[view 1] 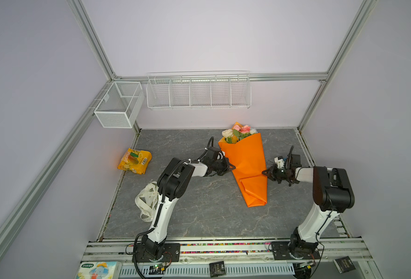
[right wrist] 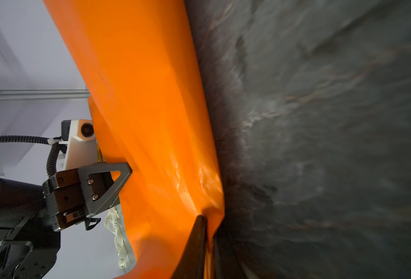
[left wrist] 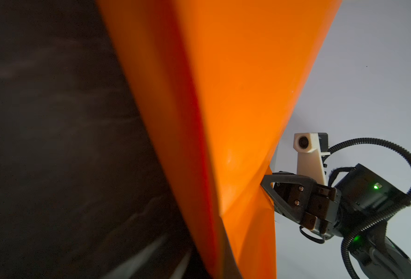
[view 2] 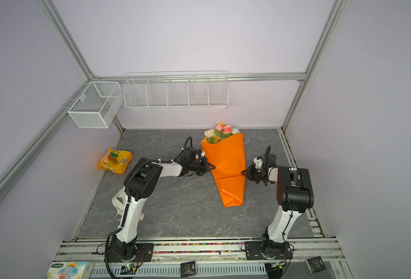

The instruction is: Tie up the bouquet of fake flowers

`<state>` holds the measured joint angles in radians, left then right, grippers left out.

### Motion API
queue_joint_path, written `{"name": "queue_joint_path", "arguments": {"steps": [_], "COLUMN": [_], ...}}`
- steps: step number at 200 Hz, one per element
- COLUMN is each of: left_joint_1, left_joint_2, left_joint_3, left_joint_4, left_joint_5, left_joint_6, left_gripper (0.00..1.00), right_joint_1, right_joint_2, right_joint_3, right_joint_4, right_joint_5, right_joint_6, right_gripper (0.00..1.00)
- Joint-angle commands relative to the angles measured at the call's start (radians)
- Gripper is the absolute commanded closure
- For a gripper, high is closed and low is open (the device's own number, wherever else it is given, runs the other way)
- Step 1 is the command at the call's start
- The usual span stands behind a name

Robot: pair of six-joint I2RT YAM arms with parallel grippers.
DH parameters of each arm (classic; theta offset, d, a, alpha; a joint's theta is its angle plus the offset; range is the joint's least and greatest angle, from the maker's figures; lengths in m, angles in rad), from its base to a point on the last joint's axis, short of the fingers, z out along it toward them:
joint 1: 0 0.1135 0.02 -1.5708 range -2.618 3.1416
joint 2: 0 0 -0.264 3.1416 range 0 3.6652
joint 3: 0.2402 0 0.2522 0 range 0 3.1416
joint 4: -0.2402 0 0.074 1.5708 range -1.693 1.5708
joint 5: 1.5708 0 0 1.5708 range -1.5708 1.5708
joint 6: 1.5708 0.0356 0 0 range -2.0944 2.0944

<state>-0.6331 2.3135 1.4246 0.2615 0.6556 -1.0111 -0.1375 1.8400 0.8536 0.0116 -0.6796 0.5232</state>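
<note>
While the bouquet of fake flowers lies flat on the table in its orange paper, my left gripper pinches one edge of that paper and my right gripper nips the opposite edge. Wrapping looks done. The ribbon sits well apart from the bouquet, so no tying yet.

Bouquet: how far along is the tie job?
Done: the bouquet is wrapped in its orange paper cone and lies on the table.
In hand: the left hand and right hand are shut on opposite edges of the paper, about mid-cone.
Left: the whole tie. The ribbon lies loose at the table's left edge behind the left arm, not around the bouquet, and neither hand holds it.
</note>
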Motion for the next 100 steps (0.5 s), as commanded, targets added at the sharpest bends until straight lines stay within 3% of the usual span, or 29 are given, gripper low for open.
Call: {"name": "queue_joint_path", "arguments": {"steps": [1, 63, 100], "left_joint_1": [-0.02, -0.023, -0.02], "left_joint_2": [0.058, 0.169, 0.105], "left_joint_3": [0.078, 0.261, 0.206], "left_joint_4": [-0.001, -0.011, -0.027], "left_joint_5": [-0.052, -0.082, -0.086], "left_joint_6": [-0.042, -0.11, -0.085], "left_gripper": [0.98, 0.96, 0.57], "right_joint_1": [-0.051, -0.086, -0.096], "right_joint_2": [-0.003, 0.104, 0.052], "right_joint_3": [0.016, 0.166, 0.182], "right_joint_4": [-0.071, -0.134, -0.203], "right_joint_5": [-0.017, -0.036, -0.014], "right_joint_6": [-0.083, -0.129, -0.14], "right_gripper": [0.88, 0.87, 0.72]}}
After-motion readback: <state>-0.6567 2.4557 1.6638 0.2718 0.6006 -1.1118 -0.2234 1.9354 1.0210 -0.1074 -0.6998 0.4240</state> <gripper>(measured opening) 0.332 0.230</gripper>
